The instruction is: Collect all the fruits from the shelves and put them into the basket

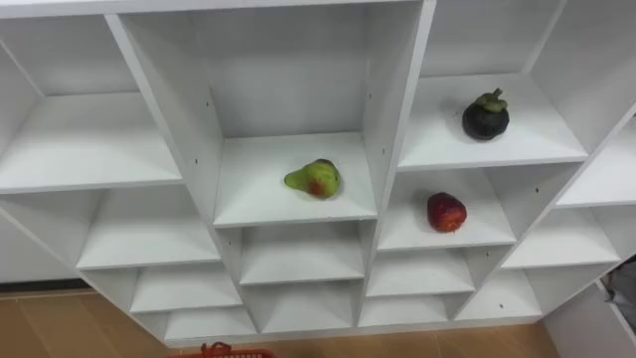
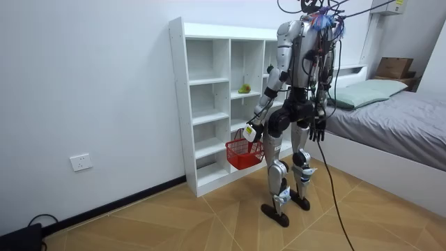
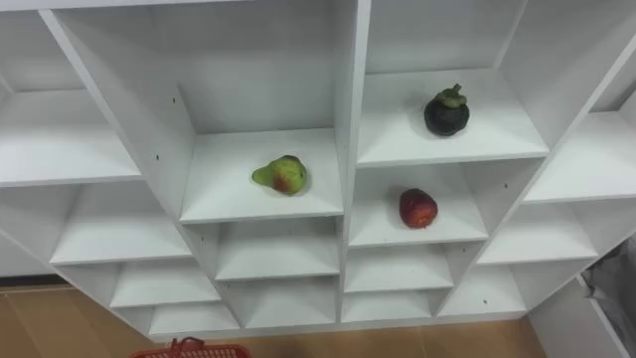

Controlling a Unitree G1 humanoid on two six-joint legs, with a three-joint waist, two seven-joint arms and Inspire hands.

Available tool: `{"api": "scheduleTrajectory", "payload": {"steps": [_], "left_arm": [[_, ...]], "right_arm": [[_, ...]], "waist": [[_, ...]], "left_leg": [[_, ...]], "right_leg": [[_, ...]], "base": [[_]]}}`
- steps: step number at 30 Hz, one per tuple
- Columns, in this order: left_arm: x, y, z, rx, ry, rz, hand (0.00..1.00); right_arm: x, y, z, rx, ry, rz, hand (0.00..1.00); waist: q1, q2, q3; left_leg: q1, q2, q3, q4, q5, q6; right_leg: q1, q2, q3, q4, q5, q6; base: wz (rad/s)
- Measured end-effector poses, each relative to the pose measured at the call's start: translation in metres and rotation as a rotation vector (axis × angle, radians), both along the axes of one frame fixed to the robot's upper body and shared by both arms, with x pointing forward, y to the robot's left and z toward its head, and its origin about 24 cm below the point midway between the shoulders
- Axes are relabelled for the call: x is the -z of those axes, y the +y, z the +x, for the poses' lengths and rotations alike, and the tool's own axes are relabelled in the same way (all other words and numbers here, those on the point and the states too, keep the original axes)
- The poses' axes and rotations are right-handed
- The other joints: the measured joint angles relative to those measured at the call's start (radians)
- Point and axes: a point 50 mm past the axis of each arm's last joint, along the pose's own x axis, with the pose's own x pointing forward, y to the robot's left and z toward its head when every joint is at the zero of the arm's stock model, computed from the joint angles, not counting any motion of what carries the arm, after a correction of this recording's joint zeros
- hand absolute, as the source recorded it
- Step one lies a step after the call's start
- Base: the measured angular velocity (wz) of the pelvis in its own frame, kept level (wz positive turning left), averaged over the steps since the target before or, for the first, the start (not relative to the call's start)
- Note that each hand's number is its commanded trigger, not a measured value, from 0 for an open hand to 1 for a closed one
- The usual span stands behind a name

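Stands close before a white closet (image 1: 396, 109) of open cubbies, facing it. Carries a red basket (image 2: 243, 154) low at the left side, left hand (image 2: 251, 132) curled round its handle; seemingly nothing in the basket so far. Lets the right hand (image 2: 318, 130) hang beside the thigh, fingers loose and straight, holding nothing. Three fruits to collect, all above and ahead of both hands: a pear (image 1: 314, 178) in a middle-column cubby, lying on its side, long axis along the shelf, narrow end toward the left; a mangosteen (image 1: 486, 116) upright in the next column to the right, somewhat higher; a red apple (image 1: 446, 212) in the cubby directly beneath the mangosteen. Judged nearer the free right hand: mangosteen and apple, both right of centre. Likely to call for an upward, forward reach with that hand, then a carry across to the basket.
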Motion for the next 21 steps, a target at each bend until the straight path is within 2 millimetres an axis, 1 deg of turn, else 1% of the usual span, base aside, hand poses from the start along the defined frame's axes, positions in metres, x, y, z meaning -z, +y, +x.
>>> {"api": "scheduleTrajectory", "payload": {"steps": [8,11,18,21], "left_arm": [[0.000,0.001,0.000,0.005,-0.004,-0.005,1.00],[0.000,0.001,0.000,0.006,-0.006,-0.009,1.00],[-0.001,0.001,0.000,0.008,-0.018,-0.011,1.00],[-0.001,0.001,0.001,0.009,-0.021,-0.011,1.00]], "right_arm": [[0.000,0.000,0.001,-0.011,-0.014,-0.011,0.00],[-0.001,-0.003,0.004,-0.037,-0.038,-0.034,0.00],[-0.002,-0.004,0.009,-0.038,-0.085,-0.075,0.00],[-0.002,-0.005,0.010,-0.035,-0.102,-0.099,0.00]], "waist": [[0.000,-0.003,0.0012],[0.000,-0.002,0.0015],[0.000,-0.003,0.0029],[0.001,-0.003,0.0059]], "left_leg": [[0.001,0.000,0.000,0.001,0.000,0.000],[0.002,0.000,0.000,0.002,0.000,0.000],[0.003,0.000,0.000,0.002,0.000,0.000],[0.003,0.000,0.000,0.002,0.000,0.000]], "right_leg": [[0.000,0.000,0.001,0.001,0.000,0.000],[0.001,0.000,0.003,0.001,0.000,0.000],[0.002,0.000,0.008,0.000,0.000,0.000],[0.001,0.000,0.010,-0.001,0.000,0.000]], "base": [[0.00],[0.00],[0.00],[0.00]]}}
